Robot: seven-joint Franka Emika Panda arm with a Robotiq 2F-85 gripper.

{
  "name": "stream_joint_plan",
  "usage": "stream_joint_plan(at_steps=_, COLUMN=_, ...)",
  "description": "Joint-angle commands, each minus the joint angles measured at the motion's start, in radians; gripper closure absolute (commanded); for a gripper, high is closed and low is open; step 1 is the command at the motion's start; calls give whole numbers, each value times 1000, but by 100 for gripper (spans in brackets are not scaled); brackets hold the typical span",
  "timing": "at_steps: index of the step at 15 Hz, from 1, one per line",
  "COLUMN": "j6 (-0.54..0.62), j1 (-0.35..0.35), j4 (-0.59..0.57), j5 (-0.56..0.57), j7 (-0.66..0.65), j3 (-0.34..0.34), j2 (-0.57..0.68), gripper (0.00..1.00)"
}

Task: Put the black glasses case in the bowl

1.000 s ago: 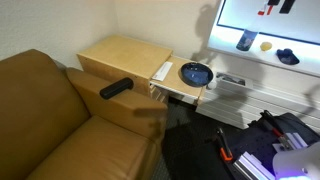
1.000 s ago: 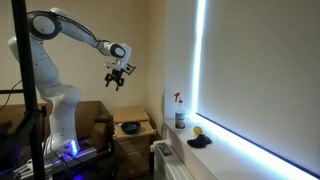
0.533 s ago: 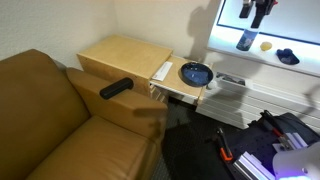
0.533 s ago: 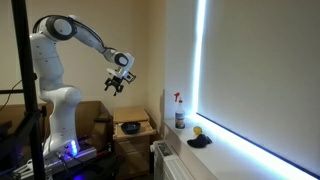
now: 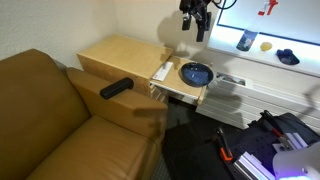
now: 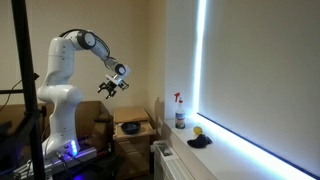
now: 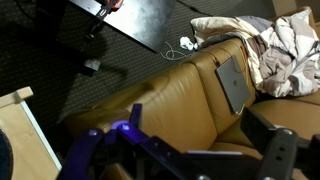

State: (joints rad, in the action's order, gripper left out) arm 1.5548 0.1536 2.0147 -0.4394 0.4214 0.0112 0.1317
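The black glasses case (image 5: 115, 88) lies on the brown sofa's armrest, next to the wooden cabinet. The dark blue bowl (image 5: 196, 73) sits on the cabinet's pulled-out drawer; it also shows in an exterior view (image 6: 130, 127). My gripper (image 5: 195, 18) hangs high in the air above the bowl and far from the case, and shows in both exterior views (image 6: 108, 87). In the wrist view its fingers (image 7: 190, 150) are spread apart with nothing between them, over the sofa seat. The case is out of the wrist view, but the bowl's rim shows at its left edge.
The brown sofa (image 5: 60, 120) fills the left. The wooden cabinet (image 5: 125, 58) stands beside it. A window ledge (image 5: 270, 58) holds a spray bottle and small items. A flat grey item (image 7: 232, 80) and a crumpled blanket (image 7: 285, 45) lie on the sofa.
The arm has swung away from the window and lower, from above the ledge to above the bowl. The gripper has stayed open and empty. The case and bowl have not moved.
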Motion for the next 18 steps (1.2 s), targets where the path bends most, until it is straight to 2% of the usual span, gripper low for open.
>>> stream_joint_plan(at_steps=1, j6=-18, j1=-48, j4=-11, j5=-1, j7=6, j3=-33, j2=20, gripper=0)
stream_joint_plan(at_steps=3, j6=16, j1=-50, j4=-37, j5=-28, j7=-146, j3=-35, j2=76, gripper=0)
stream_joint_plan(at_steps=6, j6=161, j1=-1, j4=-114, j5=-59, j7=-377, j3=-82, j2=185, gripper=0)
stream_joint_plan(at_steps=8, j6=223, j1=92, j4=-178, j5=-31, j7=-531, j3=-55, j2=259, gripper=0)
stream_joint_plan(at_steps=10, j6=214, j1=155, j4=-252, j5=-24, j7=-694, j3=-43, j2=321, gripper=0)
stream_joint_plan(at_steps=11, j6=184, j1=111, j4=-277, j5=-31, j7=-744, j3=-109, j2=332, gripper=0)
stream_joint_plan(at_steps=12, j6=230, j1=99, j4=-199, j5=-24, j7=-661, j3=-109, j2=287, gripper=0)
stream_joint_plan(at_steps=16, j6=230, j1=97, j4=-219, j5=-23, j7=-680, j3=-128, j2=306, gripper=0)
stream_joint_plan(at_steps=18, j6=312, j1=111, j4=-241, j5=-58, j7=-824, j3=-115, j2=347, gripper=0)
